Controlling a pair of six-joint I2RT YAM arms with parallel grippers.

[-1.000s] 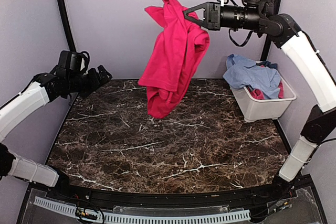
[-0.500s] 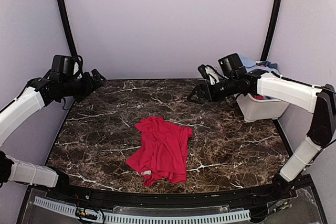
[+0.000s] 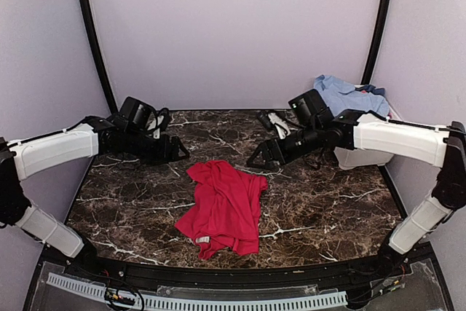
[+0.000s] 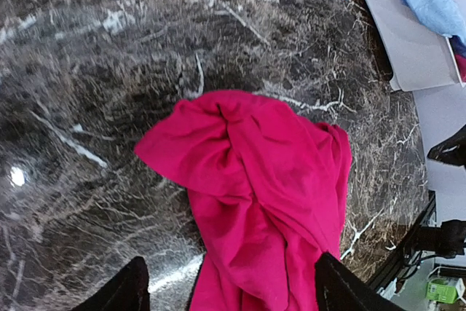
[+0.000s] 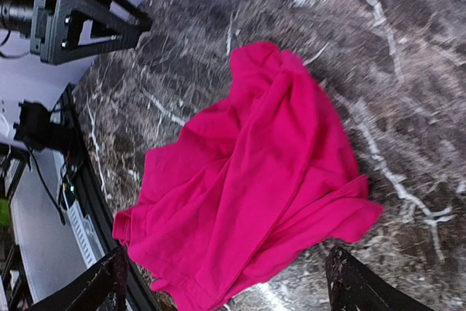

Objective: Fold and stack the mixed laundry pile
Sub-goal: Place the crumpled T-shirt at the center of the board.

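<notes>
At centre left of the top view, the left gripper (image 3: 178,152) is hovering with jaws spread wide and gripping nothing, just beside the upper-left edge of the red garment (image 3: 222,209), which is lying crumpled at lower centre of the marble table (image 3: 328,202). Because the cloth is bunched in overlapping layers, either gripper is risking pinching a fold rather than a true corner, leaving it twisted when spread. At centre right, the right gripper (image 3: 256,159) is likewise gaping and empty near the garment's upper-right corner; the light-blue shirt (image 3: 342,92) is waiting in the white tub (image 3: 360,154) at far right. Compared with earlier, the garment is no longer hanging from the right gripper, and both arms are closing in.
</notes>
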